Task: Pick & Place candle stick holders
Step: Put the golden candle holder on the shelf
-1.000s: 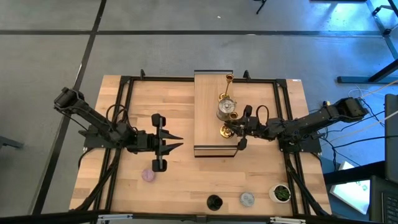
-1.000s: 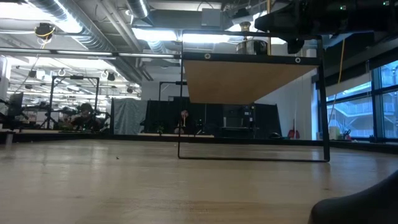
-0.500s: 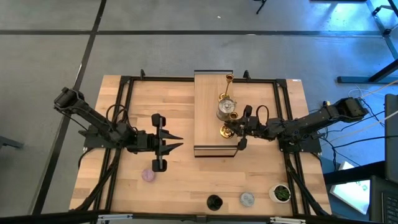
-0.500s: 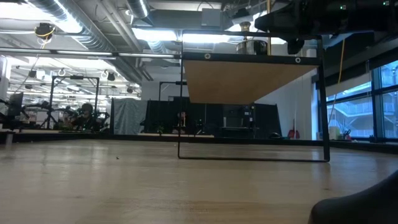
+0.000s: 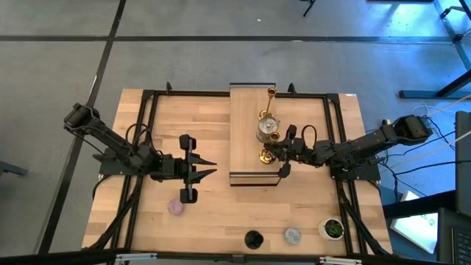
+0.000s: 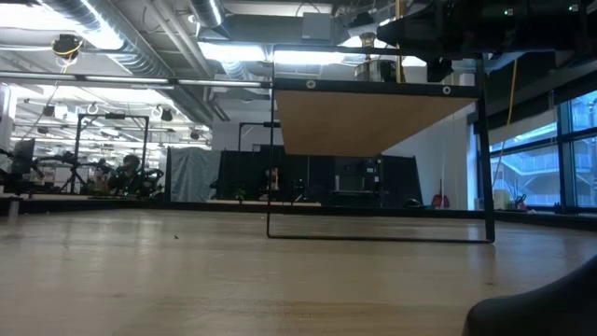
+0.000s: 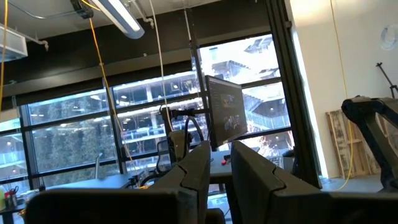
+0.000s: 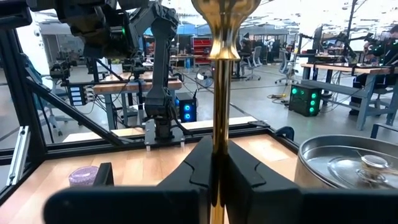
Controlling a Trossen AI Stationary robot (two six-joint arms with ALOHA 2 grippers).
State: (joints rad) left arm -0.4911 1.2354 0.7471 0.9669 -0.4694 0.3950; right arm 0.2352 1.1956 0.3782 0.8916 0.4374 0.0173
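Observation:
A raised light-wood platform [image 5: 246, 158] stands mid-table. On it are a tall gold holder [image 5: 270, 94], a silver holder [image 5: 266, 132] and a short gold stemmed holder [image 5: 266, 154]. My right gripper [image 5: 274, 151] reaches in from the table's right and is shut on the short gold one [image 8: 219, 74], with the silver holder [image 8: 348, 165] beside it. My left gripper [image 5: 213, 168] hovers left of the platform, slightly open with nothing in it [image 7: 219, 177]. A lilac-pink holder [image 5: 175, 207], a black one [image 5: 253, 239] and a grey-blue one [image 5: 292, 235] stand on the tabletop. My right gripper pinches the short gold holder's thin stem [image 8: 219, 134] between its two fingers. The fingers come in level from the table's right side and lie across the stem. The holder stands upright. Its foot shows beside the fingers, but I cannot tell whether it rests on the platform.
A small white pot with a green plant [image 5: 333, 228] stands at the near right corner. A black frame [image 6: 378, 238] carries the platform above the tabletop. The lilac-pink holder [image 8: 84, 176] sits near my left gripper. It stands between the left gripper and the near edge.

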